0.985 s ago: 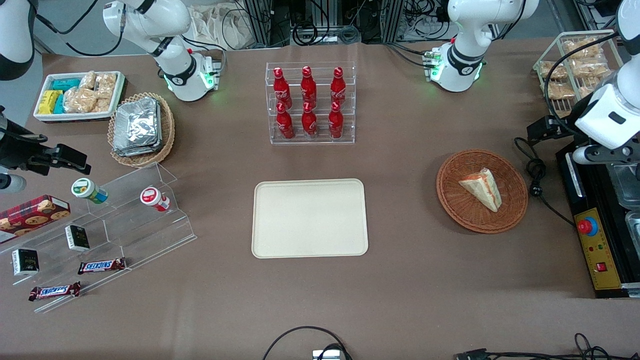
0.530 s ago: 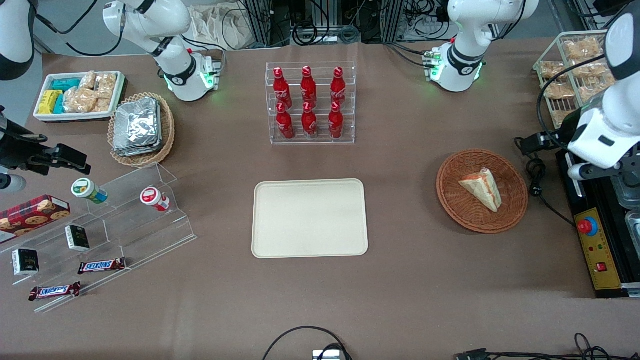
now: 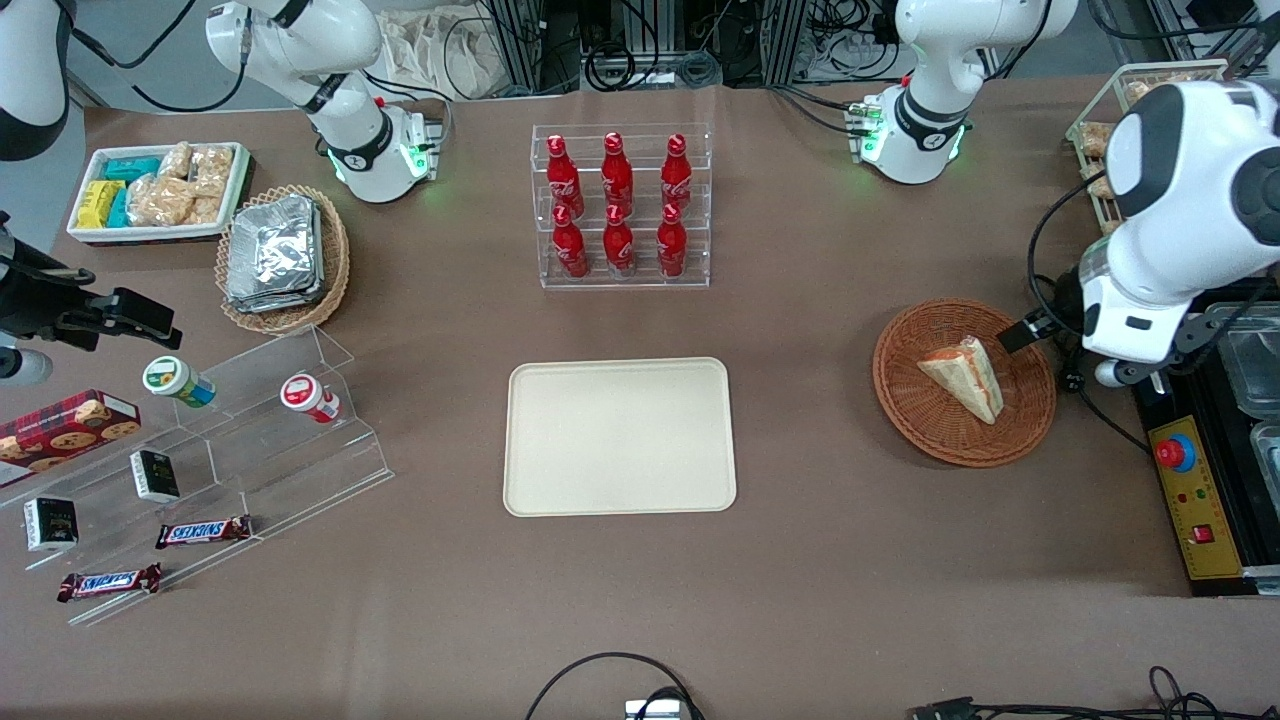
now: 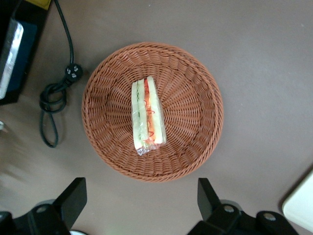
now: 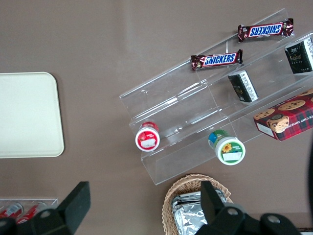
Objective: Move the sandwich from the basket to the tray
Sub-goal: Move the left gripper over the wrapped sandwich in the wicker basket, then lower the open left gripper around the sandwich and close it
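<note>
The pale triangular sandwich [image 4: 148,116] lies in the round reddish-brown wicker basket [image 4: 195,155]. The end effector [image 4: 142,205] hovers above, fingers spread wide, empty. Descending off-centre could catch the rim and tip the basket, well apart from the cream rectangular tray [image 3: 619,436].

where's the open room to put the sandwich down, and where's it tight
The tray is bare all over, with bare table between it and the basket. The sandwich lies in the basket; the open gripper hangs above it. Crowded: the bottle rack and the clear snack shelves.
</note>
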Robot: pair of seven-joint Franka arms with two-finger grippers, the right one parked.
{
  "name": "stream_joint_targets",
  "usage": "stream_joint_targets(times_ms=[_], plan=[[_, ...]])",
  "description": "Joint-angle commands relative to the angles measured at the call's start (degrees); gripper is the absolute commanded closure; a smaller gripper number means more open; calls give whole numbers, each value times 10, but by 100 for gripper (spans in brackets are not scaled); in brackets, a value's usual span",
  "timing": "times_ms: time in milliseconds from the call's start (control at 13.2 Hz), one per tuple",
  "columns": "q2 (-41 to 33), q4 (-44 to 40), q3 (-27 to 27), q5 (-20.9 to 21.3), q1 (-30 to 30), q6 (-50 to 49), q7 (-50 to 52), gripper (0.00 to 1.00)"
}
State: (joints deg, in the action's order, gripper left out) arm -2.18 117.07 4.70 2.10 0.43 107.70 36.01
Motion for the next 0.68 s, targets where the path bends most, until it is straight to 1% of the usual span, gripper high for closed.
stream_joint_targets(times_ms=[0, 227, 455, 606], plan=[[-52, 107, 1, -2, 4, 93, 56, 0], [-48, 138, 1, -2, 5, 132, 77, 0], [-41, 199, -1, -3, 6, 226, 88, 0], [-21, 222, 0, -3, 21, 282, 94, 0]])
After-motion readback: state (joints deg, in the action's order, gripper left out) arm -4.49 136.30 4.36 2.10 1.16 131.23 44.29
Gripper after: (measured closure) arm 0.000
